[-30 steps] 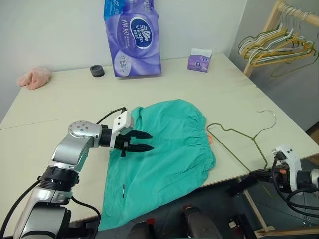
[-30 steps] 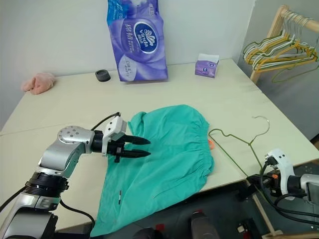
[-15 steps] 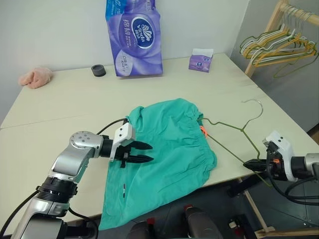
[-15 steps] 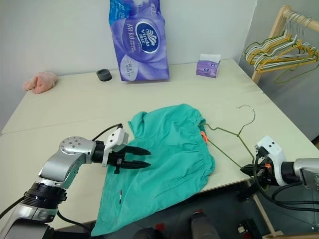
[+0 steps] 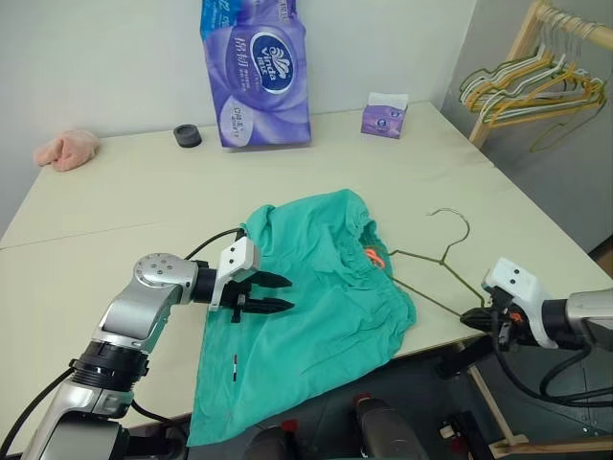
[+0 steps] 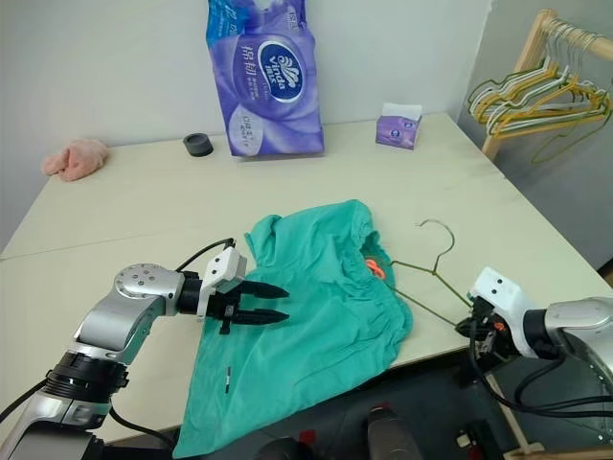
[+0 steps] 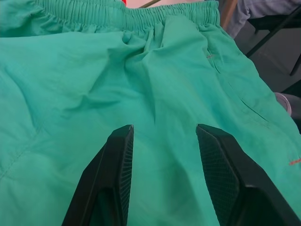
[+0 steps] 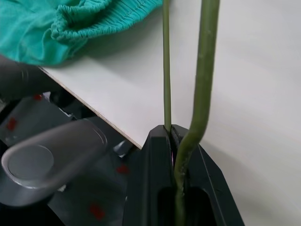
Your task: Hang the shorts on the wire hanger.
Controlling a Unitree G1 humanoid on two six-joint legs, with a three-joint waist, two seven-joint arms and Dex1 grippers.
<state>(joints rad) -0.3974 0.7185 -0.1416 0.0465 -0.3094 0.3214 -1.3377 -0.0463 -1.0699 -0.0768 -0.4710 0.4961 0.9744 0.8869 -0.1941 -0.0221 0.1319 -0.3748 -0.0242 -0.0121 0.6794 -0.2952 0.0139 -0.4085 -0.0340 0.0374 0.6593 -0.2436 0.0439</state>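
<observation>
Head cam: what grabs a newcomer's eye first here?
The teal shorts spread over the near edge of the table, one leg hanging off it. The left gripper hovers open above them, while the right gripper at the table's right edge is shut on a corner of the wire hanger, whose other end is in the waistband. At the far edge, a tall purple tissue pack stands out.

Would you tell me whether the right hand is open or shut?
Shut: the right hand's fingers pinch the wire hanger where its two strands meet.
</observation>
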